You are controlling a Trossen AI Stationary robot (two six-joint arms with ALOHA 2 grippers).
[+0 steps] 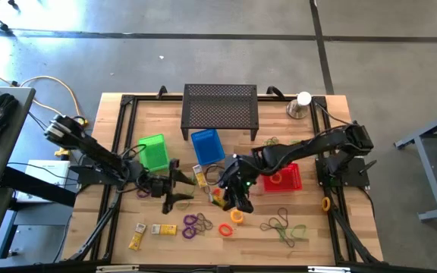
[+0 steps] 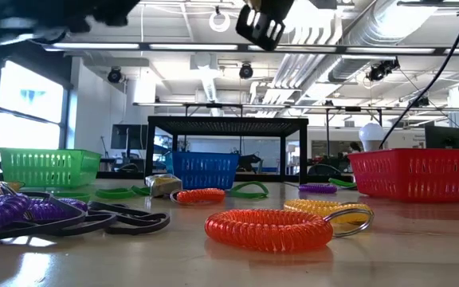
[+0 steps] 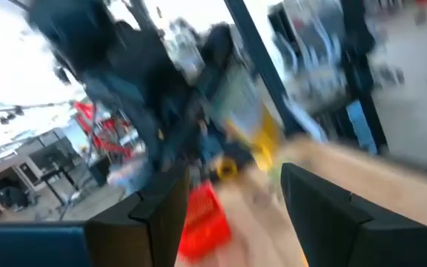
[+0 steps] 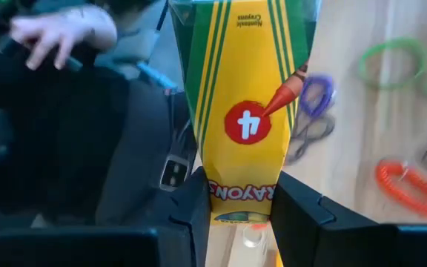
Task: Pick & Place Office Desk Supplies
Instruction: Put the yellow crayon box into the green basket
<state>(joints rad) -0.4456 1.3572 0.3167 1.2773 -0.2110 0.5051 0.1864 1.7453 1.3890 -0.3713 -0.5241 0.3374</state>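
Note:
My right gripper is shut on a yellow and green crayon box and holds it over the middle of the table. My left gripper stands open just to its left, its fingers wide apart with nothing between them. Loose on the wood lie purple loops, orange coils, green and dark loops and small yellow packets. Another packet lies in front of the blue basket. My right gripper pinches the crayon box by its end with the lettering, one finger on each narrow side. The fingers come from the table's right, slanting down. The box sticks out ahead along the fingers, lifted clear of the table.
A green basket and a red basket flank the blue one. A black perforated stand sits at the far edge, with a silver cup holding a white ball to its right. A black frame rims the table.

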